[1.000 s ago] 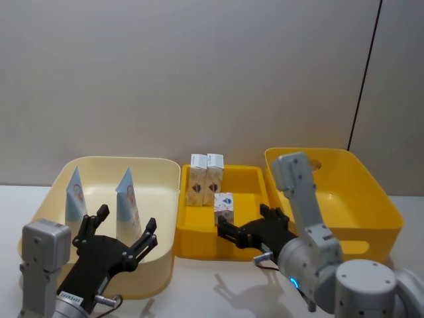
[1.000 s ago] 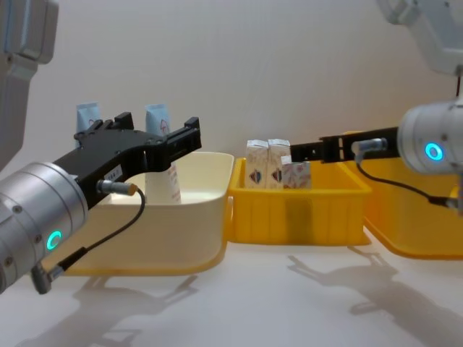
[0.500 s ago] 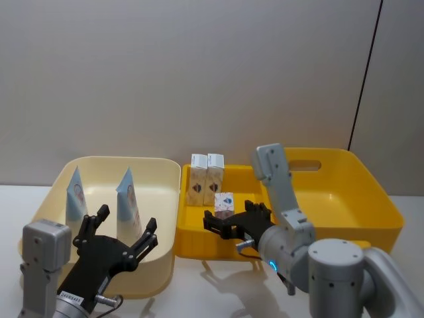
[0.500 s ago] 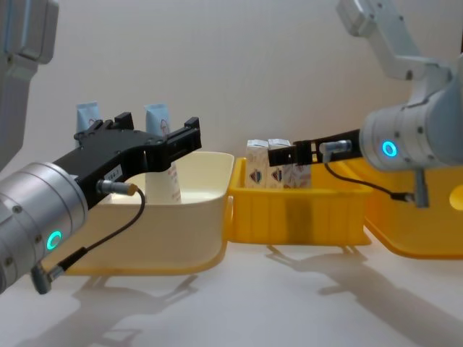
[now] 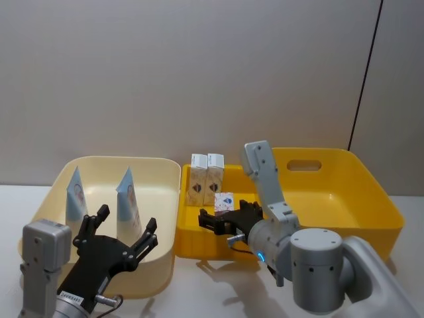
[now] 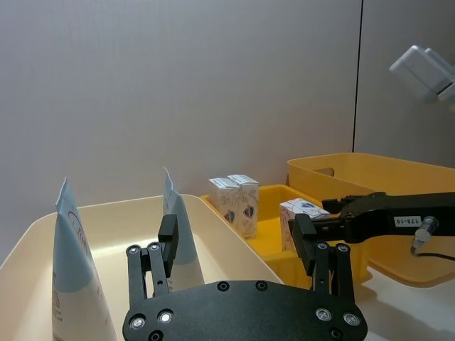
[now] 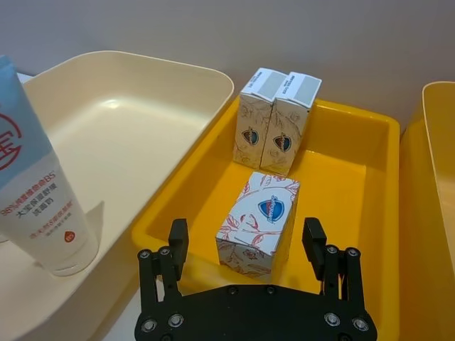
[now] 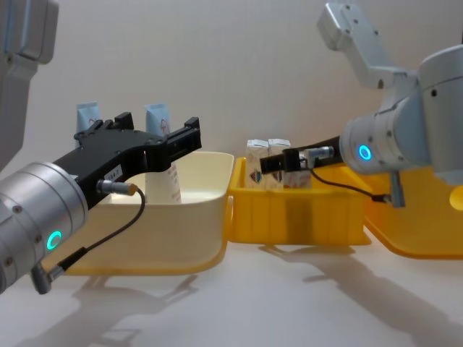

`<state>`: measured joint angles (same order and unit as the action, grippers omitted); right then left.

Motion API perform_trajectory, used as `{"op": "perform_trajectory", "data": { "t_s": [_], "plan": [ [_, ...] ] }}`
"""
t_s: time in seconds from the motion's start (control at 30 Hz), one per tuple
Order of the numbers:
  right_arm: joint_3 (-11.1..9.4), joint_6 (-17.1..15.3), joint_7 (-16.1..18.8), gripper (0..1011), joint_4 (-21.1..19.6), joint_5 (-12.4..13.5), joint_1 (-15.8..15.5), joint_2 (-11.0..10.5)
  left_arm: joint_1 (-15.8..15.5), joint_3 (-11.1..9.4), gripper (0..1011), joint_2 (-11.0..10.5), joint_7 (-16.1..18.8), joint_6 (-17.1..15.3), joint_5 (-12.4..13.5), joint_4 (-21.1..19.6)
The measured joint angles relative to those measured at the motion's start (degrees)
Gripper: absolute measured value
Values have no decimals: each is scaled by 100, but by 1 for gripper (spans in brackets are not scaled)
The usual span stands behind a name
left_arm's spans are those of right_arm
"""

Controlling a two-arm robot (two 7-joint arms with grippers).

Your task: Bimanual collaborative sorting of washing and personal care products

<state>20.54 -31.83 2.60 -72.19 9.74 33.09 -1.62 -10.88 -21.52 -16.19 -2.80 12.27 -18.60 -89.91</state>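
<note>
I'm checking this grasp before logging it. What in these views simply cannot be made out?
1. Chest view: the lone carton is mostly hidden by the right gripper and the small yellow bin wall, so contact cannot be judged there.
2. Chest view: the left tube and right tube are partly hidden by the left gripper.
3. Head view: the lettering on the paired cartons is too small to read.

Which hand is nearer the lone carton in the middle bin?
Right. The right hand is open around the carton; left hand hangs open at the near edge of the cream bin, well away.
</note>
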Motion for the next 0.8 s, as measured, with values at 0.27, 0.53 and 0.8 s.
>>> {"op": "perform_trajectory", "data": {
  "t_s": [0.27,0.53,0.8],
  "plan": [
    [-52,25,-70,1001,313,-43,149,109,0,0,1002,0,0,0,0,0],
    [-100,62,-93,978,490,-60,221,177,0,0,1002,0,0,0,0,0],
    [-122,73,-100,783,570,-67,257,210,0,0,1002,0,0,0,0,0]
  ]
}}
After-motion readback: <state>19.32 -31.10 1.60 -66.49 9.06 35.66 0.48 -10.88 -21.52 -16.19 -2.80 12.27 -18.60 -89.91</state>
